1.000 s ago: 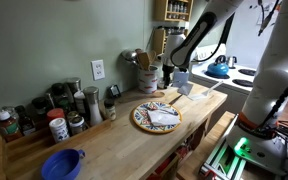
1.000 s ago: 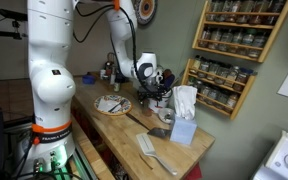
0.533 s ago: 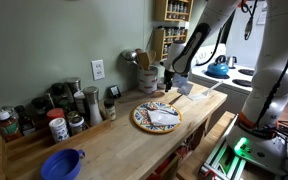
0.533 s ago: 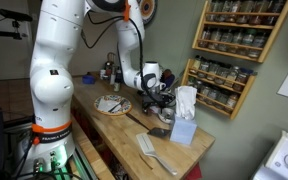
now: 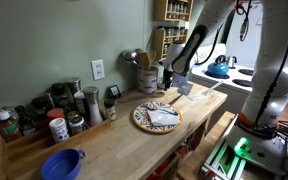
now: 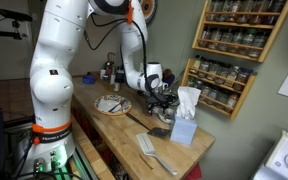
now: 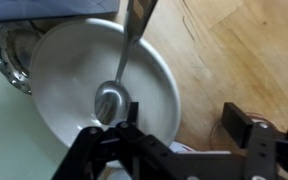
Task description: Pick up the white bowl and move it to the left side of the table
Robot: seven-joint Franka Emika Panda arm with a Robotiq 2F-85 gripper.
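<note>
The claw (image 7: 179, 145) hangs open astride the rim of the bowl (image 7: 74, 75), which sits by the counter's (image 7: 234, 50) back edge, and I'd worry the glossy rim slips in a one-sided pinch, tipping out the loose spoon (image 7: 124, 60).

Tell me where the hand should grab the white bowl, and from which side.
Take the white bowl by its thin rim on the side facing the table, coming straight down, one finger inside and one outside. The spoon fills the middle and leans out over the rim, and a shiny container crowds the opposite side. The open hand hangs near that free rim.
</note>
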